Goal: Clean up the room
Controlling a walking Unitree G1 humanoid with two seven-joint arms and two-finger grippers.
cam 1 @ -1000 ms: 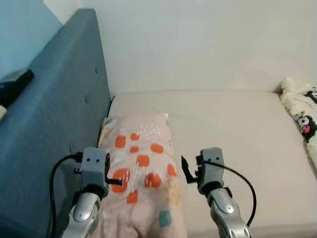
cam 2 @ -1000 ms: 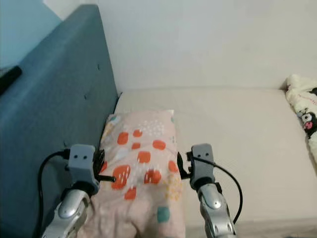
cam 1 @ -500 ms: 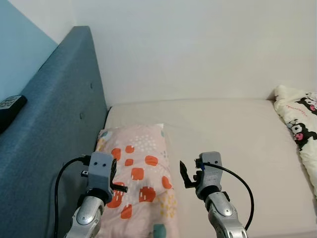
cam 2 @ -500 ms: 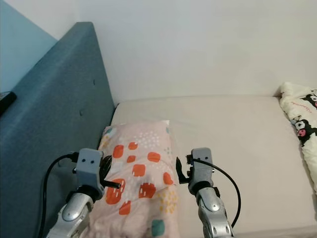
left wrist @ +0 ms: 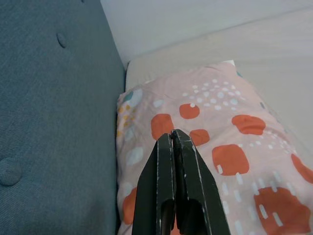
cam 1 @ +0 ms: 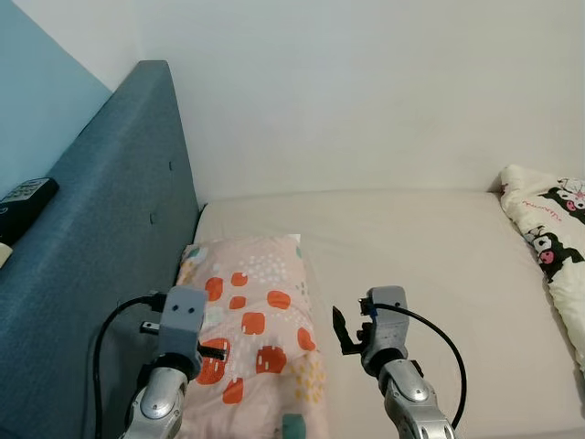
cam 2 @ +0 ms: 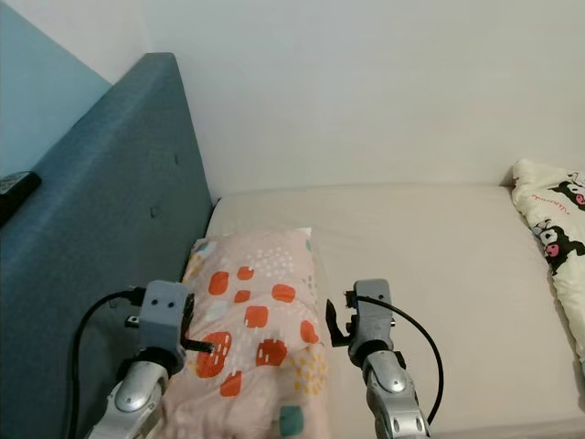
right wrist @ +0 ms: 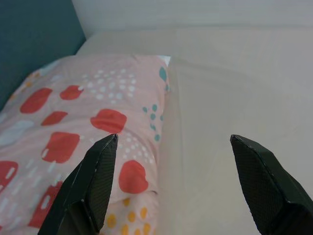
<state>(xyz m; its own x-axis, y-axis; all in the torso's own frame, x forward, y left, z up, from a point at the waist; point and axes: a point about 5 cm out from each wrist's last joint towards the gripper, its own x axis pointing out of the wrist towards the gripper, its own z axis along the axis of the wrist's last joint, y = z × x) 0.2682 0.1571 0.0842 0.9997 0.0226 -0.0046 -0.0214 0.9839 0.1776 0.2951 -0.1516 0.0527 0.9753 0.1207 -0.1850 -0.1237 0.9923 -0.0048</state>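
Pillow (cam 1: 258,320) first: you have it lying flat on the bed (cam 1: 430,265), at the head-end corner, its long side running along the blue headboard (cam 1: 101,238) and its top edge a little short of the white wall (cam 1: 366,91). It is pale pink with orange blotches, white dots and a few teal marks.

Your left gripper (cam 1: 215,351) hangs over the pillow's headboard side, well above the fabric. In the left wrist view you see its two black fingers (left wrist: 166,196) pressed together with nothing between them, pointing up the pillow toward the wall. The tips do not touch the cloth.

Your right gripper (cam 1: 340,331) sits just off the pillow's other long edge, over bare mattress. In the right wrist view its fingers (right wrist: 90,188) stand wide apart, one over the pillow's edge and the other over the plain sheet, holding nothing.

Farther along the bed, at its far right edge, you have a white blanket (cam 1: 548,247) printed with black cartoon figures, well apart from the pillow. On top of the headboard, at the left, lies a dark remote control (cam 1: 23,201).
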